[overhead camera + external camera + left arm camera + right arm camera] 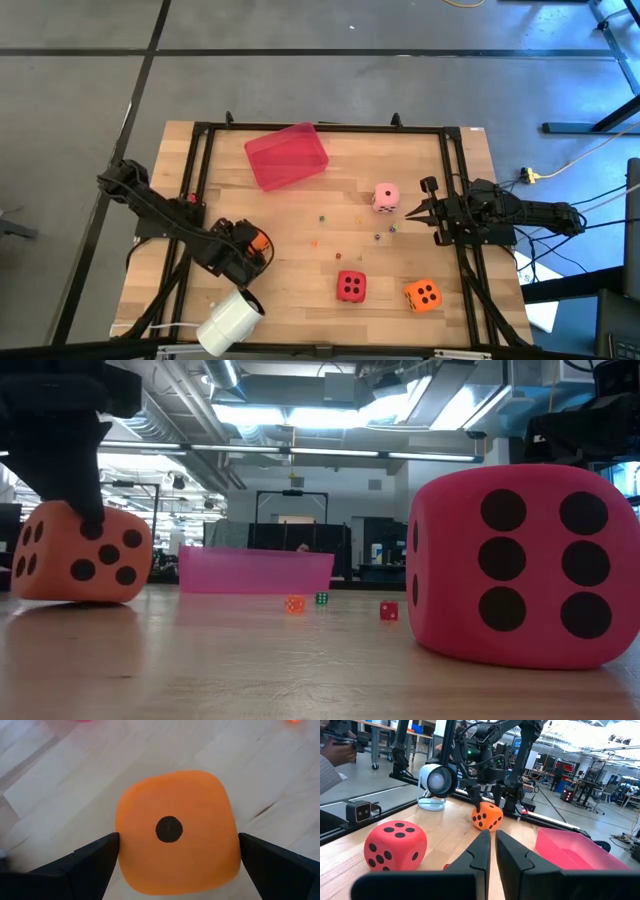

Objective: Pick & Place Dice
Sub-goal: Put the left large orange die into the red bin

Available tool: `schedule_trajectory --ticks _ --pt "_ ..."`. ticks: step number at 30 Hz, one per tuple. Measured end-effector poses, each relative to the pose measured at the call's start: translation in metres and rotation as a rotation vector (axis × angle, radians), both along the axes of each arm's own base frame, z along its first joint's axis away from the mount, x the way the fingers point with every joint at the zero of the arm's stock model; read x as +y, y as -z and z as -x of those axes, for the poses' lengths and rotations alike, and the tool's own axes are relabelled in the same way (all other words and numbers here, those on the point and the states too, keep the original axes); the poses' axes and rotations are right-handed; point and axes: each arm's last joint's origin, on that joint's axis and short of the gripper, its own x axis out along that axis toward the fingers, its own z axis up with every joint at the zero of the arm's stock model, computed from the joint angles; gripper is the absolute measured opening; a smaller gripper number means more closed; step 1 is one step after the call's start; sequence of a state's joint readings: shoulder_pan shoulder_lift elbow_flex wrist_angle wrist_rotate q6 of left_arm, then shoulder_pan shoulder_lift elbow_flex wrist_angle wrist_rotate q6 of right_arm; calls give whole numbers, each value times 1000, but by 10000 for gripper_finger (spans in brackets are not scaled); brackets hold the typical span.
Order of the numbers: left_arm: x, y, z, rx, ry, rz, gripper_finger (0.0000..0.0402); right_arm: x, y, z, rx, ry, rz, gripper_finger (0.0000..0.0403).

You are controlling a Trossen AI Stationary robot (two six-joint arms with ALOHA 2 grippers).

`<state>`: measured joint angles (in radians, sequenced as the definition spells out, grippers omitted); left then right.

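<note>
An orange die (257,241) sits on the table at the near left, one pip up in the left wrist view (175,830). My left gripper (247,246) is over it, open around its sides. It also shows in the low view (80,555) and the right wrist view (486,816). A red die (350,286) and a second orange die (423,295) rest on the table near the front. A pink die (386,197) rests at mid right. My right gripper (412,211) is shut and empty just right of the pink die. My left gripper has the orange die between its two fingers, one fingertip (112,845) on the die's one side (122,847) and the other on the opposite side (232,847). The fingers come from above, pointing down. The die is tilted, its bottom face not flat on the table (75,596).
A flat red tray (287,155) lies at the far middle. Several tiny coloured beads (338,256) are scattered mid-table. A white round device (230,318) stands at the near left edge. A black frame (455,180) rims the table. A person's sleeve (332,767) shows beyond the table.
</note>
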<state>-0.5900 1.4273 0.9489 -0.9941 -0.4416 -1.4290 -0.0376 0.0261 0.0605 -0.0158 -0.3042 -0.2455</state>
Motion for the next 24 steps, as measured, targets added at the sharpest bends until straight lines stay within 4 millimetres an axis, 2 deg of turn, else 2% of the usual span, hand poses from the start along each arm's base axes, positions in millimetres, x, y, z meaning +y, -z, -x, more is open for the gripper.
schedule_trajectory --ticks 11,21,24 --pt "-1 0 -1 -21 -66 63 400 0 0 0 0 0 0 29" --pt "-1 0 -2 -20 -31 44 400 0 0 0 0 0 0 29" --pt "-1 0 -1 -28 -72 47 400 0 0 0 0 0 0 29"
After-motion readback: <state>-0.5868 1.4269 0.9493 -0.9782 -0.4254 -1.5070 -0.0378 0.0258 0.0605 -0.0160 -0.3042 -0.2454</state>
